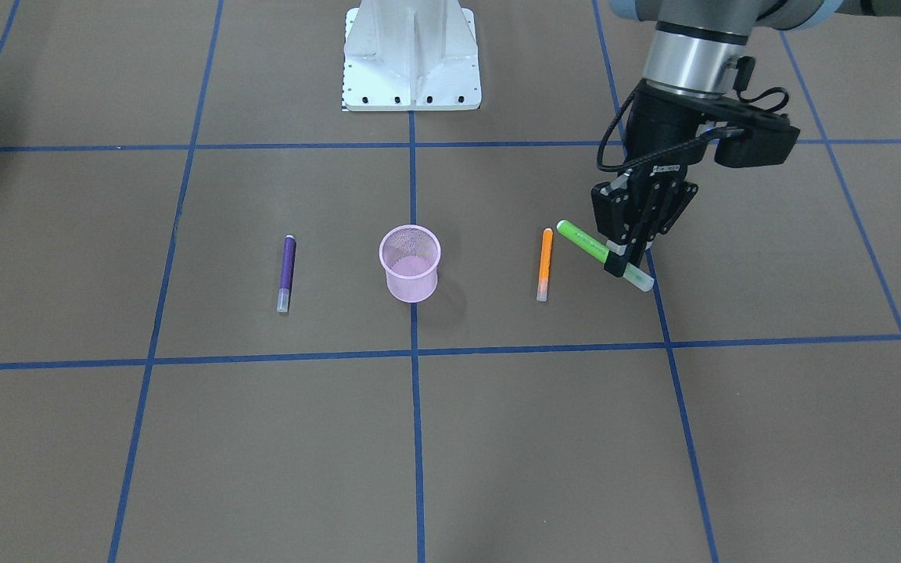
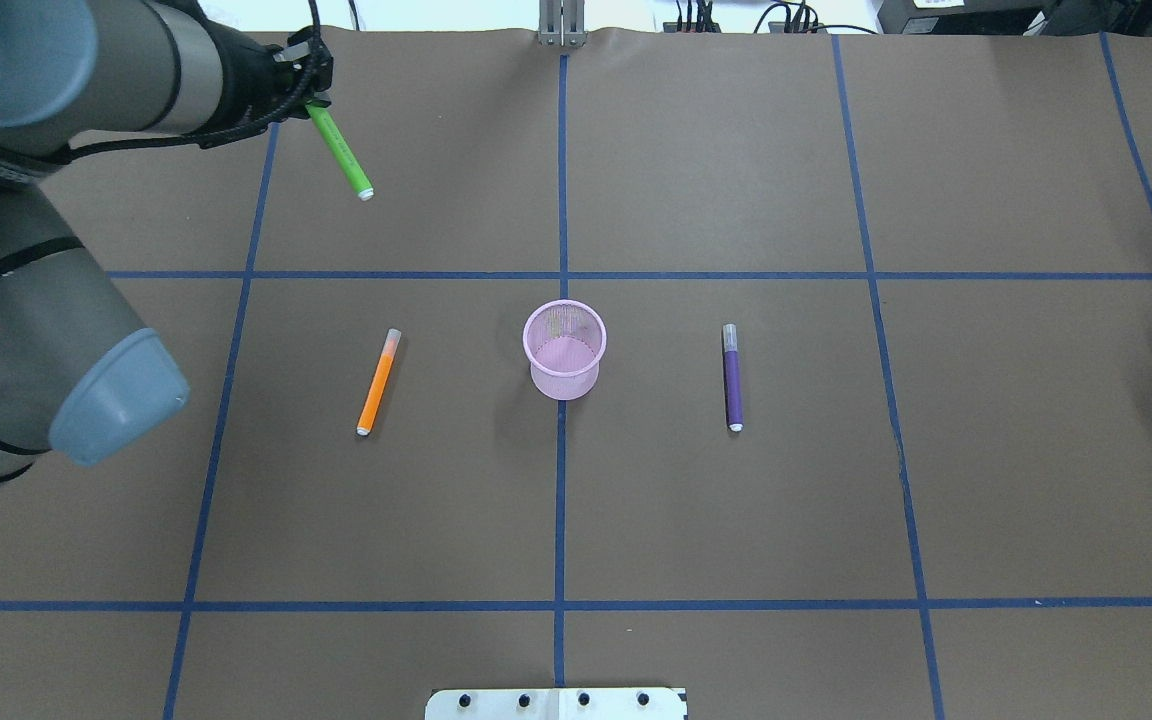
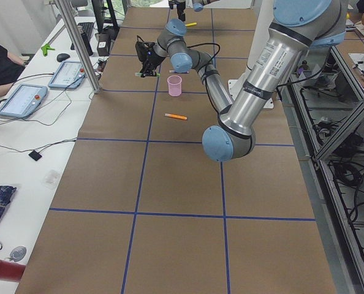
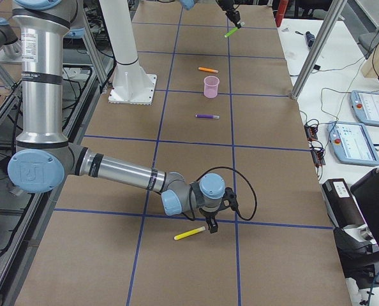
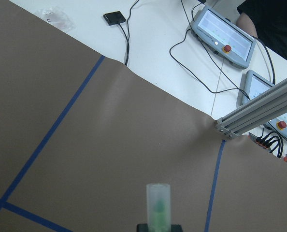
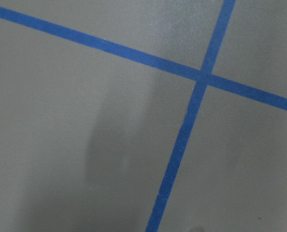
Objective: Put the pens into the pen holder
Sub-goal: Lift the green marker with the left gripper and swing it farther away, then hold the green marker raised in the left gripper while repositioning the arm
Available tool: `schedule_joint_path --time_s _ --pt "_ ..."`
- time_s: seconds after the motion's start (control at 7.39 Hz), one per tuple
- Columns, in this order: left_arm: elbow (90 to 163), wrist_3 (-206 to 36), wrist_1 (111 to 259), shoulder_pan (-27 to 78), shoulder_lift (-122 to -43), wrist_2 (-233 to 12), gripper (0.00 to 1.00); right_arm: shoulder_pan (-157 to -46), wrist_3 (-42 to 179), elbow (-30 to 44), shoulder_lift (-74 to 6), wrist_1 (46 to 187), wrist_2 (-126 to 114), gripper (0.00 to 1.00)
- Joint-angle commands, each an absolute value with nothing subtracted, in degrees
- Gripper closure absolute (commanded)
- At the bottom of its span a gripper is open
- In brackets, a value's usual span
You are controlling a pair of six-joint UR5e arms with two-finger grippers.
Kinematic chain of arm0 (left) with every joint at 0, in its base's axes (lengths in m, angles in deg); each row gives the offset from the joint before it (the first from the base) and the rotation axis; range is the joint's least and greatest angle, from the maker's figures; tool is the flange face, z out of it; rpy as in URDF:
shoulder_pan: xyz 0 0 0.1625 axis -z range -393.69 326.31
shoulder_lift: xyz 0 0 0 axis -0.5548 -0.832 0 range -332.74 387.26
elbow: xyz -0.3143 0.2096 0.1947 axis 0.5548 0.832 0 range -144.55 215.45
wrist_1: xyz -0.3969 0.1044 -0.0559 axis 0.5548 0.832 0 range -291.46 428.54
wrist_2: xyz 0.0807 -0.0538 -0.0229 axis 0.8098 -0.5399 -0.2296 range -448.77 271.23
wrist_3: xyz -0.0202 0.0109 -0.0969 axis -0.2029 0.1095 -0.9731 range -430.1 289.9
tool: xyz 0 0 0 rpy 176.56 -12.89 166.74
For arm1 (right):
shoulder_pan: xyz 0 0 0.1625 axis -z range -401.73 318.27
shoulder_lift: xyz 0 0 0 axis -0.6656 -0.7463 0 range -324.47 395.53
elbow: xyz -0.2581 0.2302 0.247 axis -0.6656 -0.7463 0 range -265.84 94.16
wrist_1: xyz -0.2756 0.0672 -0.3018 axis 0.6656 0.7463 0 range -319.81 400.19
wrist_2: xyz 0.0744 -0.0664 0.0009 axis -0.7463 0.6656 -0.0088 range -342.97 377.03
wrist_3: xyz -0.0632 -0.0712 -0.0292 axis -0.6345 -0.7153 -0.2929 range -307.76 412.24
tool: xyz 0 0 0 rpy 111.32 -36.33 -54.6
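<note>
My left gripper is shut on the green pen near its clear cap end and holds it tilted above the table, out beyond the orange pen. The overhead view shows that green pen sticking out from the gripper. The pink mesh pen holder stands upright at the centre, with the orange pen and the purple pen lying on either side. A yellow pen lies far off beside my right gripper; that gripper is open.
The white robot base plate sits behind the holder. Blue tape lines grid the brown table. An aluminium post, control tablets and cables line the bench along the table's far edge, where a person's arm rests.
</note>
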State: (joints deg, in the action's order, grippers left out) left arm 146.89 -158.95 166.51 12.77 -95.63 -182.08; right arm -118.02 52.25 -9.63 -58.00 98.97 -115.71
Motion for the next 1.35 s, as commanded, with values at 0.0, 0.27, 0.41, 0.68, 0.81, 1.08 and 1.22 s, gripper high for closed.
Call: schedule_joint_path --time_s 0.0,0.27,0.41,0.68,0.81,1.08,1.22 --pt "145.05 -160.18 163.56 6.95 -99.73 -172.68 1.00 -118.02 51.45 -10.34 -58.42 98.99 -115.77 0.01" --pt "141.28 -160.36 163.46 5.42 -103.07 -170.07 1.00 -118.02 51.36 -10.69 -58.78 99.08 -115.68 0.04" --pt "141.01 -160.36 163.55 5.24 -103.26 -169.98 1.00 -118.02 50.84 -10.87 -58.95 98.91 -115.68 0.11" --pt "140.57 -160.36 163.55 5.24 -103.78 -169.98 1.00 -118.02 49.87 -12.53 -58.61 98.82 -115.77 0.16" --pt "140.48 -160.36 163.46 5.24 -103.96 -169.98 1.00 -118.02 49.87 -12.80 -58.34 98.82 -115.77 0.17" --pt "140.39 -160.27 163.55 5.24 -103.96 -169.98 1.00 -118.02 49.87 -13.33 -58.25 98.90 -115.77 0.24" --pt "140.39 -160.19 163.55 5.24 -104.05 -170.07 1.00 -118.02 49.87 -13.33 -58.25 98.90 -115.77 0.28"
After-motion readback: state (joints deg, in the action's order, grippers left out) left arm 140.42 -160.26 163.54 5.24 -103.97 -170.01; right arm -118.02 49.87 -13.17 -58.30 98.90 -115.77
